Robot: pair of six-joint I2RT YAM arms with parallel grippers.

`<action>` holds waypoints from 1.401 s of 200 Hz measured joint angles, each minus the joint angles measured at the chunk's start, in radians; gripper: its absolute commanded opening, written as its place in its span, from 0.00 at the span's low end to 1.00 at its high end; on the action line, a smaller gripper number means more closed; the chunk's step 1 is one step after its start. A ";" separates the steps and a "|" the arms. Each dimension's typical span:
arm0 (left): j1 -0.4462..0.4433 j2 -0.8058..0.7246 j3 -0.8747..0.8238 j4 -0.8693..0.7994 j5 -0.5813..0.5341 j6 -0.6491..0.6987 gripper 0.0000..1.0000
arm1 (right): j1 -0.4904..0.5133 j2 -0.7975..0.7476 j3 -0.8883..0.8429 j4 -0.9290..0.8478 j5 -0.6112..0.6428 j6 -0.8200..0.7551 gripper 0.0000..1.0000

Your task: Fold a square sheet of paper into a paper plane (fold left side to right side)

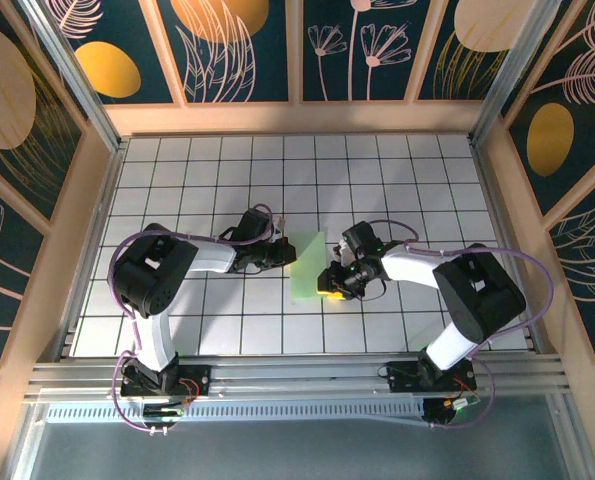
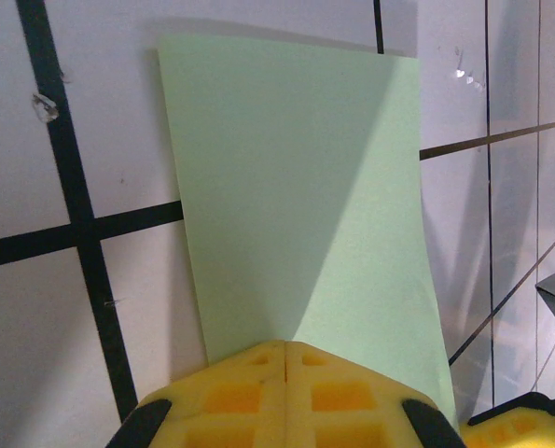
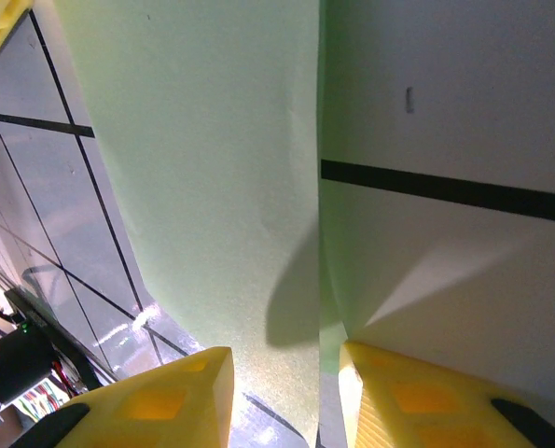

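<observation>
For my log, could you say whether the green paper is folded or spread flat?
Apparently folded, not flat: the paper shows as a narrow rectangle, one side curving up by the right tool.

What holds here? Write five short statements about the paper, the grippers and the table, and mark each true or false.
1. The sheet of paper is pale green. True.
2. The left gripper has its fingers spread wide. False: they are pressed together, at the paper's edge.
3. The right gripper has its fingers apart, with the paper's edge between them. True.
4. The paper lies in a far corner. False: it is near the middle of the table, between the two grippers.
5. The table is plain wood without lines. False: it is white with dark grid lines.
</observation>
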 measured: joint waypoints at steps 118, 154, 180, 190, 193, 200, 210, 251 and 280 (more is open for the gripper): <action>-0.001 -0.002 -0.006 0.008 -0.002 0.000 0.00 | 0.000 -0.004 0.039 0.010 -0.006 0.016 0.35; -0.001 -0.002 -0.006 0.008 -0.002 0.000 0.00 | -0.007 0.006 0.039 0.066 -0.016 0.034 0.35; -0.001 -0.002 -0.008 0.011 -0.002 0.000 0.00 | -0.016 0.015 0.036 0.073 -0.023 0.045 0.35; -0.001 -0.002 -0.009 0.014 -0.002 0.000 0.00 | -0.016 0.015 0.033 0.073 -0.023 0.048 0.35; -0.001 -0.002 -0.010 0.015 -0.002 0.000 0.00 | -0.016 0.015 0.031 0.074 -0.023 0.049 0.35; -0.001 -0.002 -0.010 0.016 -0.003 0.000 0.00 | -0.016 0.015 0.026 0.074 -0.023 0.050 0.35; -0.002 -0.003 -0.010 0.016 -0.003 0.000 0.00 | -0.016 0.015 0.014 0.074 -0.023 0.055 0.35; -0.003 -0.003 -0.011 0.016 -0.004 0.000 0.00 | -0.020 0.002 -0.034 0.091 -0.029 0.079 0.35; -0.003 -0.004 -0.011 0.016 -0.004 0.000 0.00 | -0.022 0.002 -0.041 0.121 -0.032 0.096 0.35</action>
